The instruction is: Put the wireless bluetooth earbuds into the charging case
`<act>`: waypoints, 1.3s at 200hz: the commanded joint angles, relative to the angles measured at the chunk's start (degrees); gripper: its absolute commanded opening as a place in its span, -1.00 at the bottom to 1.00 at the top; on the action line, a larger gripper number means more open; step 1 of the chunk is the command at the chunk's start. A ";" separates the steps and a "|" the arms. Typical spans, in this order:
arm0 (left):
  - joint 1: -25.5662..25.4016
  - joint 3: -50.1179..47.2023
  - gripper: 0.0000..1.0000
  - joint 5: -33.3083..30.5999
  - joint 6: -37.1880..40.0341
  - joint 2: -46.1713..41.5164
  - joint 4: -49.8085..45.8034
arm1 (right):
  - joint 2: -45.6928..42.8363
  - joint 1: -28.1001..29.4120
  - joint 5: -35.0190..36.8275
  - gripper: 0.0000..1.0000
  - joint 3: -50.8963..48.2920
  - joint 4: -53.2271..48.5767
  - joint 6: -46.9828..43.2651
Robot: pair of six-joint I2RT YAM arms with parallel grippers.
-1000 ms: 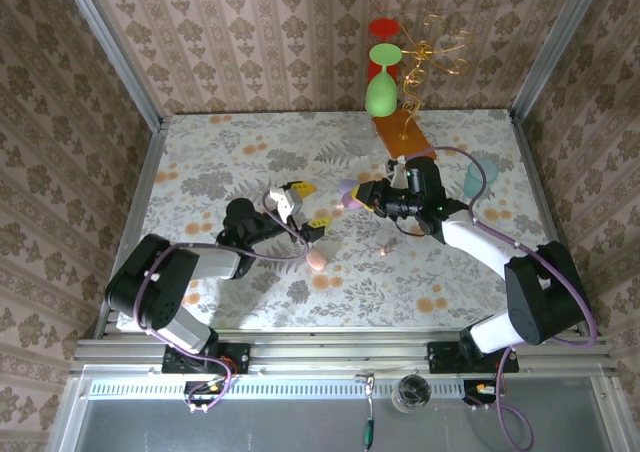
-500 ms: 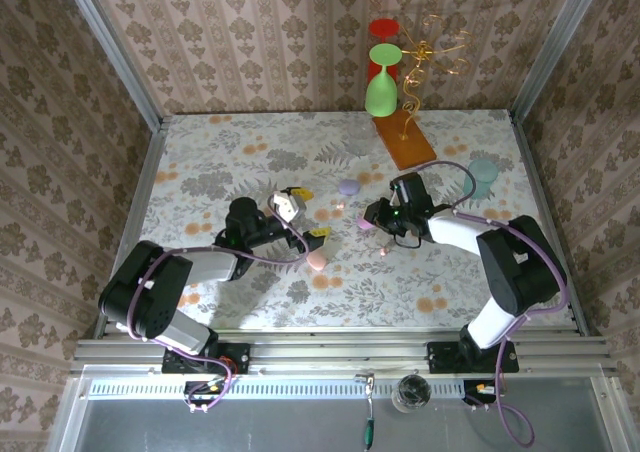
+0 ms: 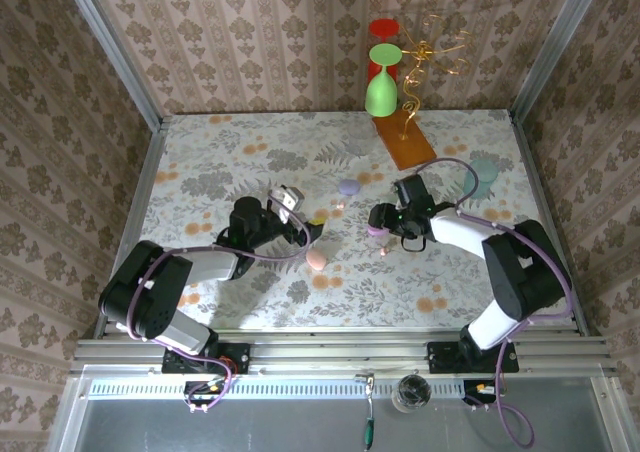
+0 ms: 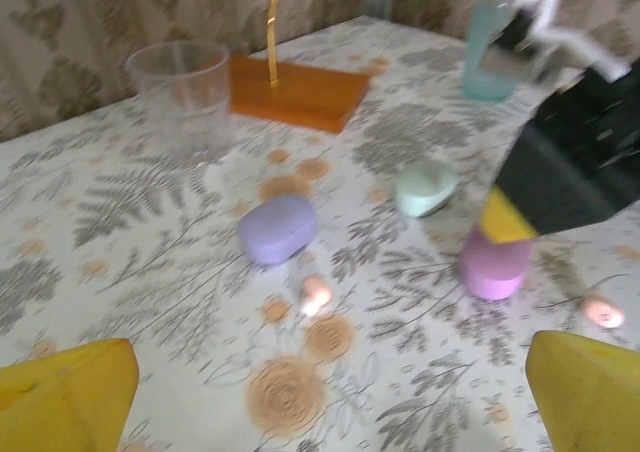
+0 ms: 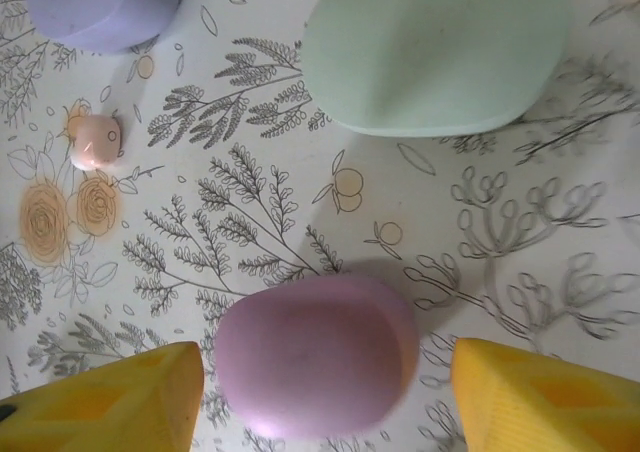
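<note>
Left gripper: jaws spread wide with nothing between them, held well above the tabletop and facing the cluster of cases
Right gripper: jaws parted, one on each side of the mauve charging case, with a sliver of tabletop showing on both sides, so there is no grip on it
Mauve charging case: lid shut, resting on the tabletop directly under the right gripper
First earbud: a tiny glossy pink nub lying loose on the tabletop, just in front of the lilac case and apart from the mauve charging case
Second earbud: lying loose on the tabletop near the mauve charging case, on the side away from the first earbud
Lilac case: closed, to one side of the mint case, well apart from it
Mint case: closed, near the mauve charging case and not touching it
Peach-pink case: closed, alone on the tabletop near the left gripper
Far side: a clear plastic cup beside an orange base that carries a gold rod, and a teal cup further along
Back edge: a green goblet hanging upside down by the wall
</note>
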 commanded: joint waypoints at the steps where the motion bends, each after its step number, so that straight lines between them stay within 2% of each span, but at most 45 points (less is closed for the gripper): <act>1: 2.07 -1.18 1.00 -9.28 -3.72 -2.00 0.48 | -3.25 2.52 4.94 0.41 5.46 -10.04 -8.91; 32: 7.31 -3.85 1.00 -15.35 -10.56 -4.45 1.26 | -2.15 8.76 7.63 0.46 12.99 -20.89 -14.07; 52: 10.76 -5.08 1.00 -17.03 -15.14 -6.24 0.06 | 0.78 13.69 7.73 0.51 18.44 -26.58 -17.44; 82: 15.63 -7.40 1.00 -16.58 -18.63 -7.95 0.68 | 6.89 19.70 7.89 0.53 27.13 -34.53 -18.90; 113: 17.15 -8.42 1.00 -15.24 -17.82 -8.17 1.39 | 14.57 24.39 8.22 0.52 35.23 -40.07 -19.54; 187: 18.20 -9.84 1.00 -13.35 -18.32 -6.93 3.76 | 27.68 29.54 10.53 0.47 48.44 -48.48 -17.87; 260: 18.85 -10.19 1.00 -12.44 -17.91 -3.83 6.60 | 35.38 30.70 8.43 0.33 53.78 -48.64 -15.36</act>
